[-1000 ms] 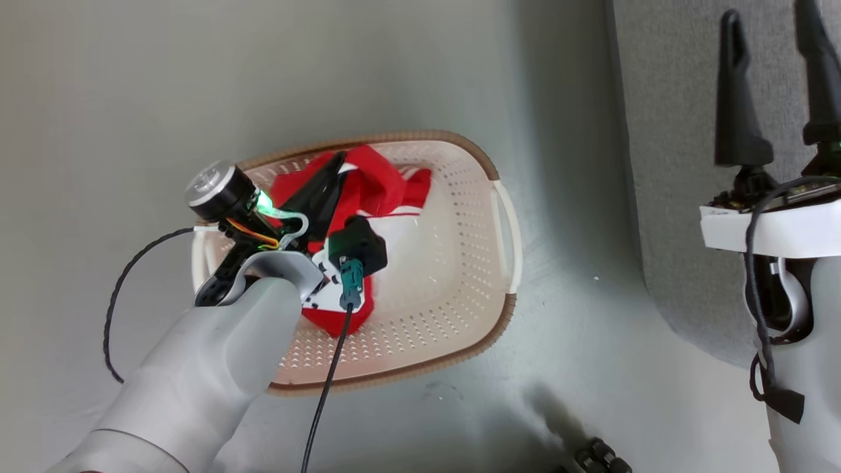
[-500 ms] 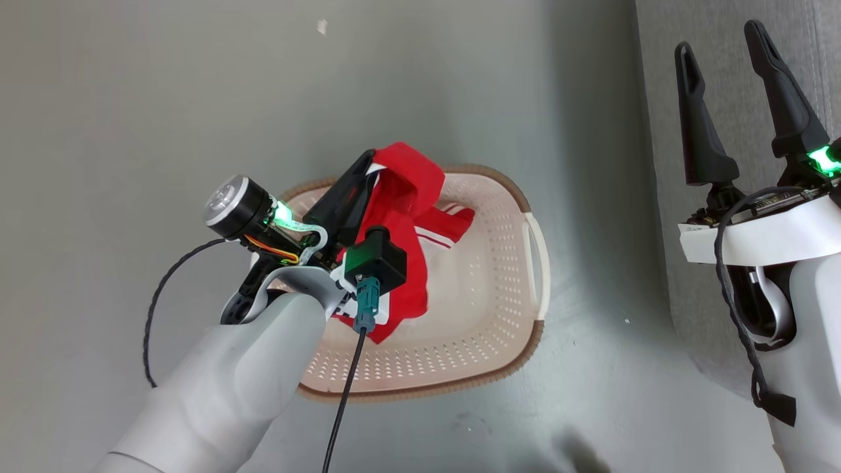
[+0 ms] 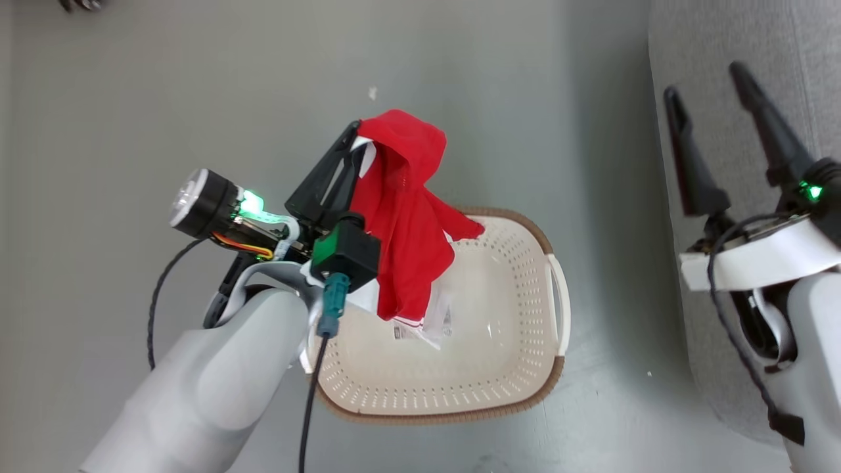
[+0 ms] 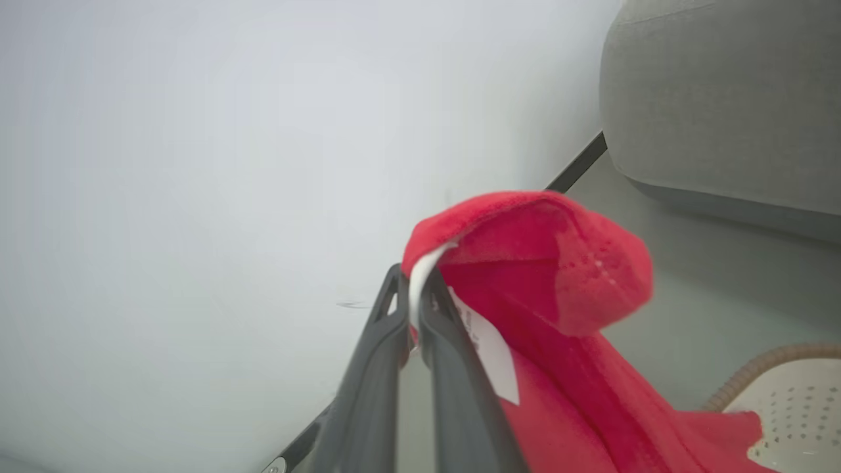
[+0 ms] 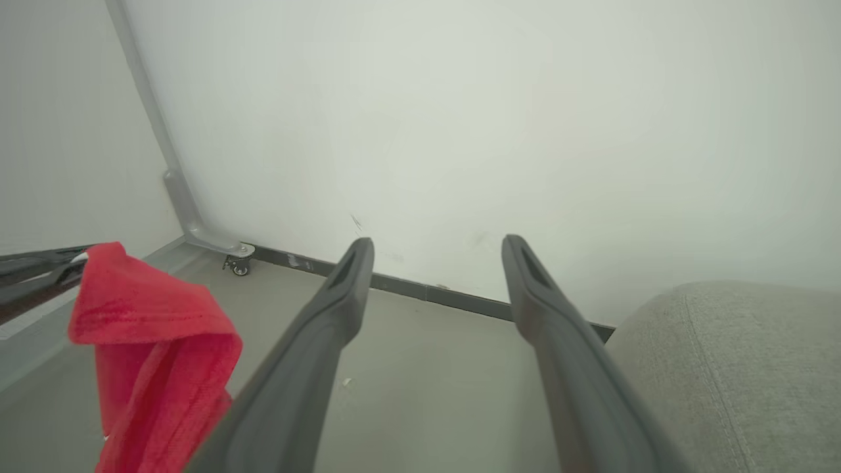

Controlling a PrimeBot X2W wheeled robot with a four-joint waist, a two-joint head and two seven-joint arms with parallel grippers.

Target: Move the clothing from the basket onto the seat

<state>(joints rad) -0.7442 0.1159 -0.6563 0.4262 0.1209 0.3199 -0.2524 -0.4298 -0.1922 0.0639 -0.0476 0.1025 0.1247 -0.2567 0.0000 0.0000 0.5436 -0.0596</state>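
My left gripper is shut on a red garment by its white trim, holding it in the air above the cream basket. The cloth hangs down with a white label near its upper end, over the basket's left half. In the left wrist view the fingers pinch the white edge of the garment. My right gripper stands open and bare over the grey sofa. The right wrist view has its fingers spread, the sofa at lower right and the garment at left.
The basket stands on a grey floor, a short way left of the sofa's rounded edge. A white wall with a dark skirting strip lies ahead. A small caster wheel on a grey frame stands by the wall.
My left gripper has risen with the red garment, lifting it out of the basket until it hangs free. The head view has shifted, so basket and sofa sit lower and further right.
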